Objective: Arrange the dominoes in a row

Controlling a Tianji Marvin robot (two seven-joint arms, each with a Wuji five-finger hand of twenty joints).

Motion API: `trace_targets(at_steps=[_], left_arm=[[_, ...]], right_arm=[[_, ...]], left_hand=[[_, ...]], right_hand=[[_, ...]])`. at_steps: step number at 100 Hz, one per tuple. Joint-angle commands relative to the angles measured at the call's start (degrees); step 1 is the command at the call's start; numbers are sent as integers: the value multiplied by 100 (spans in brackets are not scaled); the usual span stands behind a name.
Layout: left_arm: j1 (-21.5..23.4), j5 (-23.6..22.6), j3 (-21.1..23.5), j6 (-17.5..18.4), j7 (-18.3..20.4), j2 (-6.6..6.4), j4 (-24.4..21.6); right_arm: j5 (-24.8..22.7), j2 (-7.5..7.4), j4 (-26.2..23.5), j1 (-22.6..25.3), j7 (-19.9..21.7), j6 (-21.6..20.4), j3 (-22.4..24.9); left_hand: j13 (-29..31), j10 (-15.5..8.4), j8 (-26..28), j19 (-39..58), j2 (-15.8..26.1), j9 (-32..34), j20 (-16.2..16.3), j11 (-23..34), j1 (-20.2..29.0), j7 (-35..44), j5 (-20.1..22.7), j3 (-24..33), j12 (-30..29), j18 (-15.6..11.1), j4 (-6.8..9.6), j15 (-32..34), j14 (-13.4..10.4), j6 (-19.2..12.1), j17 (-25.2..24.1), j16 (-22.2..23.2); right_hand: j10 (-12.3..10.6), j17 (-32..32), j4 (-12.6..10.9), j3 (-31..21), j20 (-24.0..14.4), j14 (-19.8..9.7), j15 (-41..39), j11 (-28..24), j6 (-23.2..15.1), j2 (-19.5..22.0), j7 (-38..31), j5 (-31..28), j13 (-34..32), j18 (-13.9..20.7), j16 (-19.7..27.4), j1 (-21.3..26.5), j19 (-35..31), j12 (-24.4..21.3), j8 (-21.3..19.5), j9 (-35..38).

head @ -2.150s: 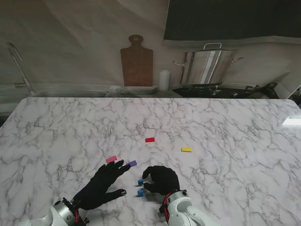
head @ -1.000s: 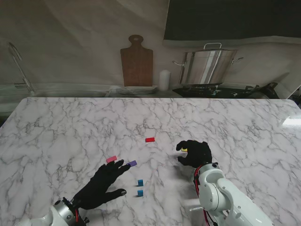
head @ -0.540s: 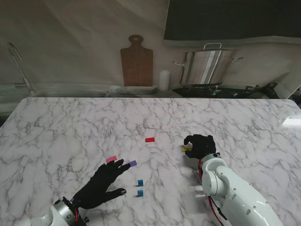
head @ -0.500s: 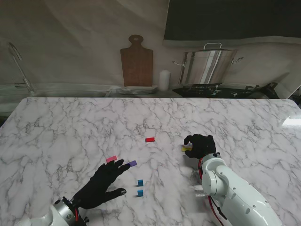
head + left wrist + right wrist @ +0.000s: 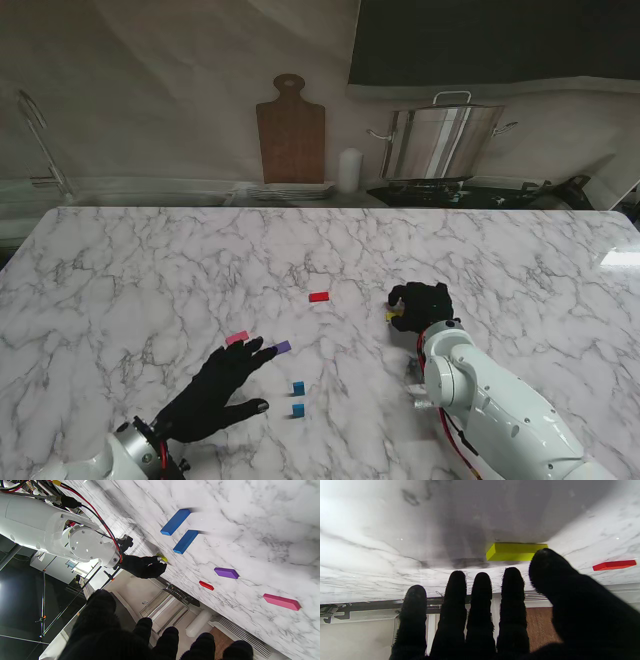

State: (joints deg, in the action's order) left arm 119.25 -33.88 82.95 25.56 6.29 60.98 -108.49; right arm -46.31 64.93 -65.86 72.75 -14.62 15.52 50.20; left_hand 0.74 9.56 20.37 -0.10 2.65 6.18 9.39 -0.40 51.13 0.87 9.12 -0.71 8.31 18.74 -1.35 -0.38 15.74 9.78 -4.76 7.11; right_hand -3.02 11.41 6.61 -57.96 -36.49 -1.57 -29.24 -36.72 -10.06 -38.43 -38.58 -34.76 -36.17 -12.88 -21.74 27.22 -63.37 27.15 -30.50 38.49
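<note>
A yellow domino (image 5: 391, 316) (image 5: 513, 551) lies flat on the marble table (image 5: 130, 270). My right hand (image 5: 422, 305) (image 5: 495, 615) hovers right at it with fingers extended and apart, the thumb tip by the domino's end. Nothing is gripped. My left hand (image 5: 222, 390) hovers spread open above the table, its fingertips beside a purple domino (image 5: 282, 347) (image 5: 226, 573) and a pink one (image 5: 237, 338) (image 5: 281, 602). Two blue dominoes (image 5: 298, 387) (image 5: 298, 409) stand upright, one behind the other, between my arms. A red domino (image 5: 319, 296) (image 5: 614, 565) lies farther out.
Beyond the table's far edge stand a wooden cutting board (image 5: 290, 128), a white cylinder (image 5: 348, 170), stacked plates (image 5: 290, 190) and a steel pot (image 5: 440, 140) on a stove. A tap (image 5: 35, 140) rises at the far left.
My right hand left the two blue dominoes and travelled out to the yellow domino, then edged slightly left over it. The left hand and the other dominoes have stayed put.
</note>
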Motion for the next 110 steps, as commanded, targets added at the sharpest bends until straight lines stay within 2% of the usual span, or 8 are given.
trace_targets(at_steps=[1, 19, 30, 32, 40, 58, 82, 110], left_arm=[[-1, 20, -18, -28, 97, -8, 12], [-2, 18, -14, -26, 94, -7, 16], [-2, 17, -13, -25, 94, -7, 17], [-2, 17, -13, -25, 94, -7, 17], [-2, 17, -13, -25, 94, -7, 17], [-2, 21, -11, -38, 92, -6, 17], [-5, 27, -7, -33, 93, -5, 21], [-9, 28, -6, -30, 95, -6, 25]], right_arm=[[4, 29, 102, -28, -22, 36, -57], [24, 37, 204, -48, -50, 54, -136], [41, 49, 281, -72, -107, 30, -187], [44, 51, 292, -77, -113, 27, -196], [56, 57, 330, -93, -134, 14, -226], [100, 61, 317, -91, -94, 5, -224], [100, 36, 271, -73, -2, -63, -192], [80, 10, 219, -41, 47, -212, -135]], left_hand=[[-73, -154, 89, -41, -91, -88, -104, -53, 1, -77, -161, -26, -41, -45, 103, -64, -137, -40, 37, -109], [-72, -154, 89, -40, -90, -86, -105, -53, 0, -78, -162, -27, -41, -46, 103, -64, -140, -37, 38, -109], [-72, -156, 90, -40, -87, -87, -105, -54, -1, -78, -162, -25, -43, -46, 104, -63, -141, -35, 38, -109], [-71, -157, 89, -40, -89, -87, -105, -53, -2, -78, -162, -27, -43, -45, 103, -63, -147, -36, 39, -109], [-72, -157, 90, -39, -94, -86, -104, -53, -8, -76, -159, -31, -42, -45, 102, -64, -142, -34, 38, -109], [-72, -161, 46, -38, -86, -88, -103, -54, -14, -117, -172, -29, -44, -47, 103, -64, -144, 39, 38, -109], [-71, -164, -43, -38, -83, -88, -101, -56, -21, -140, -161, -29, -49, -54, 105, -64, -146, 71, 39, -111], [-71, -162, -99, -36, -81, -87, -97, -54, -22, -134, -159, -28, -49, -53, 105, -64, -148, 86, 39, -113]], right_hand=[[-76, -37, -76, -218, -108, -69, -277, -279, -159, -189, -183, -139, 168, 39, -133, 12, -191, 145, -188, -158], [-118, -31, 445, -201, -172, -56, -812, -646, -501, -548, -726, -240, 215, 73, -350, 255, -345, 468, -219, -181], [-144, -21, 621, -172, -184, -57, -975, -757, -663, -696, -1043, -355, 193, 80, -405, 384, -387, 572, -149, -150], [-145, -18, 674, -160, -185, -52, -1021, -773, -741, -731, -1255, -381, 193, 79, -409, 427, -404, 611, 9, -130], [-167, -6, 735, -126, -195, -50, -1092, -829, -826, -819, -1498, -489, 166, 86, -437, 519, -432, 648, -43, -90], [-195, 5, 760, -116, -200, -60, -1171, -904, -865, -848, -1908, -550, 133, 81, -465, 599, -458, 696, -170, -33], [-226, 29, 694, -298, -193, -72, -1178, -883, -911, -850, -2269, -566, 64, 66, -457, 723, -464, 690, -713, 40], [-359, 334, 650, -533, -62, -110, -763, -86, -1395, -899, -2380, -362, -627, -66, -293, 920, -381, 446, -1758, 1126]])
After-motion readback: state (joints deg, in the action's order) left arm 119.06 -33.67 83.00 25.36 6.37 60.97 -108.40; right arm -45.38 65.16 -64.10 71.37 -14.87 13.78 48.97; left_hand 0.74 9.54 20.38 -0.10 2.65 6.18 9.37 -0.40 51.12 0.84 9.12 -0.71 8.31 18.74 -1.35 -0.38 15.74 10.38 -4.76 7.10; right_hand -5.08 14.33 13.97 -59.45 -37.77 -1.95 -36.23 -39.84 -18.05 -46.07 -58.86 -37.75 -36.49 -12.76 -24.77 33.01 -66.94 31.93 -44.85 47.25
